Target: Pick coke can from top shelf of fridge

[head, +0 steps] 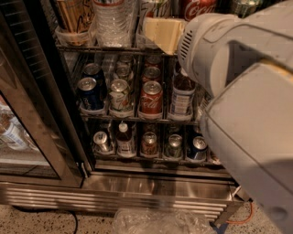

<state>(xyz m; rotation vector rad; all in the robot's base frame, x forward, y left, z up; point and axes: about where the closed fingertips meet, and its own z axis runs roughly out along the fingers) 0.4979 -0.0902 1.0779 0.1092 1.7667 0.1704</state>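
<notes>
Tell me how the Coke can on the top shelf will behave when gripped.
The coke can looks like smooth metal, so it is probably stiff yet slippery, and dentable if squeezed hard. It is round and stands upright on the top shelf, so it could tip or roll if nudged. The tool is just below-left of it in the view.
</notes>
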